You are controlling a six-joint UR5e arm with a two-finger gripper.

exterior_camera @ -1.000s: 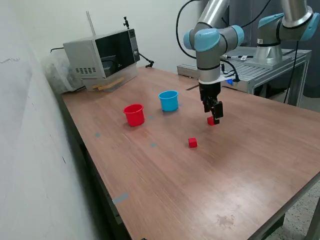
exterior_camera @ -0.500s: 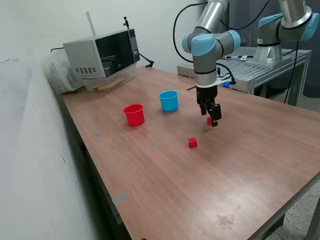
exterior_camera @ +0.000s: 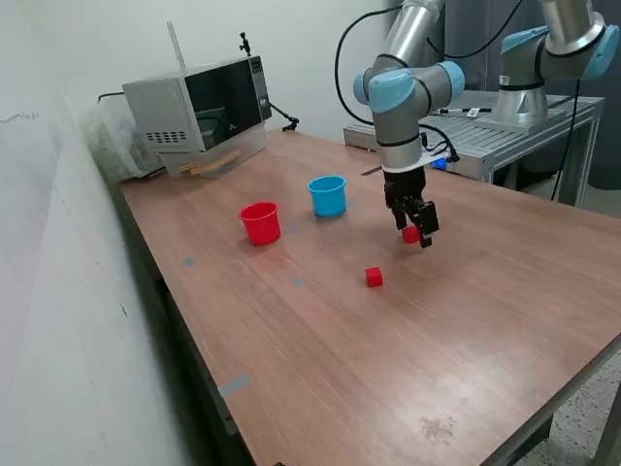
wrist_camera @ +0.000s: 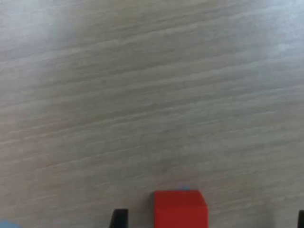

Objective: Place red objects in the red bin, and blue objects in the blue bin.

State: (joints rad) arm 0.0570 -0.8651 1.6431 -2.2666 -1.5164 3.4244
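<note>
One red cube (exterior_camera: 410, 234) lies on the wooden table (exterior_camera: 320, 330), between the fingers of my gripper (exterior_camera: 417, 231). In the wrist view the cube (wrist_camera: 180, 209) sits between the black fingertips (wrist_camera: 118, 218), which stand wide apart and do not touch it; the gripper (wrist_camera: 210, 221) is open. A second red cube (exterior_camera: 374, 277) lies on the table nearer the camera. The red cup (exterior_camera: 260, 222) and the light-blue cup (exterior_camera: 328, 195) stand upright side by side towards the exterior view's left of the gripper. No dark-blue cubes are in view.
A microwave (exterior_camera: 199, 102) stands at the table's far corner on the exterior view's left. A metal bench (exterior_camera: 505, 131) with a second arm's base (exterior_camera: 543, 68) stands behind the table. A wall (exterior_camera: 58, 291) runs along the exterior view's left.
The gripper has come down a little around the red cube and its wrist has turned slightly. The cubes and cups have not moved.
</note>
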